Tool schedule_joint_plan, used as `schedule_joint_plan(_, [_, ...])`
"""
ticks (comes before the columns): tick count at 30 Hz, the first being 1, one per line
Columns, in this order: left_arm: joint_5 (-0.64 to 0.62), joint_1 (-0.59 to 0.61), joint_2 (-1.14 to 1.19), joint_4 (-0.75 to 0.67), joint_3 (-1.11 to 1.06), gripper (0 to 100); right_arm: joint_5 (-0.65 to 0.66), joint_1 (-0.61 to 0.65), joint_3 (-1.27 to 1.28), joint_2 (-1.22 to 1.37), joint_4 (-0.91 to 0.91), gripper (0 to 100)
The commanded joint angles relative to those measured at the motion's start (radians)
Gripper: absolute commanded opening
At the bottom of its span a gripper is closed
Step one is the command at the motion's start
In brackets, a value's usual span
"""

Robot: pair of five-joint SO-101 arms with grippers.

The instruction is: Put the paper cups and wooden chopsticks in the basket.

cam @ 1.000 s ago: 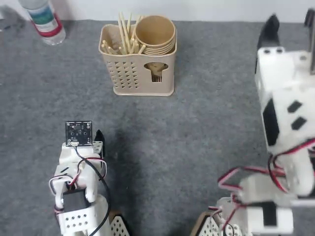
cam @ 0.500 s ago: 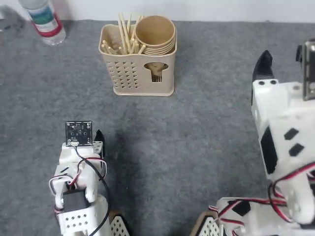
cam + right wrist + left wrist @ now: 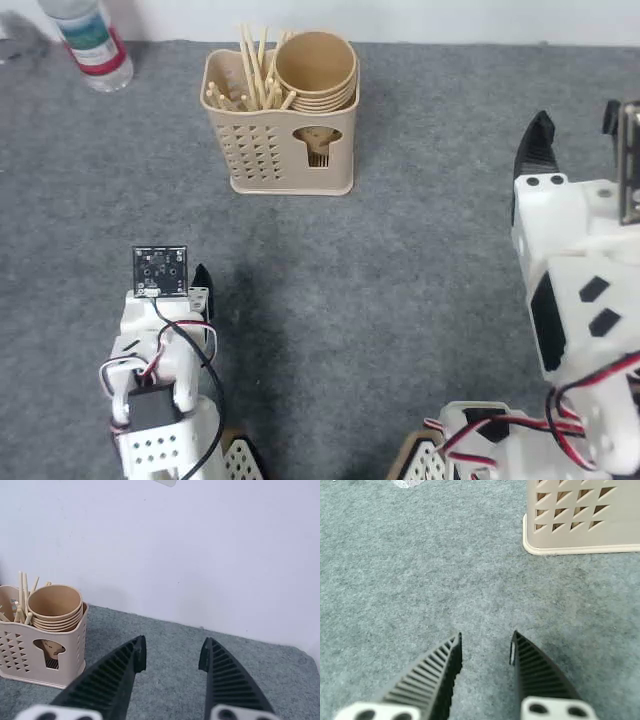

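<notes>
A beige perforated basket [image 3: 270, 150] stands at the back middle of the grey mat. A stack of paper cups [image 3: 316, 68] sits in its right part and several wooden chopsticks [image 3: 252, 70] stand upright in its left part. The right wrist view shows the same basket [image 3: 30, 655], cups [image 3: 55, 605] and chopsticks [image 3: 22, 592]. My left gripper [image 3: 485, 647] rests low near the front left, open and empty, with the basket [image 3: 580, 520] well ahead. My right gripper [image 3: 172, 655] is raised at the right side, open and empty; its fingertip [image 3: 537, 140] shows in the high view.
A plastic water bottle [image 3: 88, 35] with a red label stands at the back left corner. A white wall [image 3: 200, 545] rises behind the mat. Bare grey mat [image 3: 400, 260] lies between the arms and the basket.
The right arm has drawn back toward the front of the table and come down a little; its fingertip has shifted lower in the high view. The left arm has kept still.
</notes>
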State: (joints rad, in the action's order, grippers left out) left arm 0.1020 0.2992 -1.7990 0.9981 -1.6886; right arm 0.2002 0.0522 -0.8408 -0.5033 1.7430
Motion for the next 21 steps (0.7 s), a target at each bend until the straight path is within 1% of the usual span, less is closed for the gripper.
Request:
schedule_joint_plan(1, [0.008, 0.002, -0.014, 0.002, 0.004, 15, 0.012, -0.013, 0.002, 0.004, 0.005, 18.0])
schedule_joint_plan(21, [0.008, 0.002, -0.014, 0.0, 0.004, 15, 0.012, -0.008, 0.002, 0.005, 0.033, 18.0])
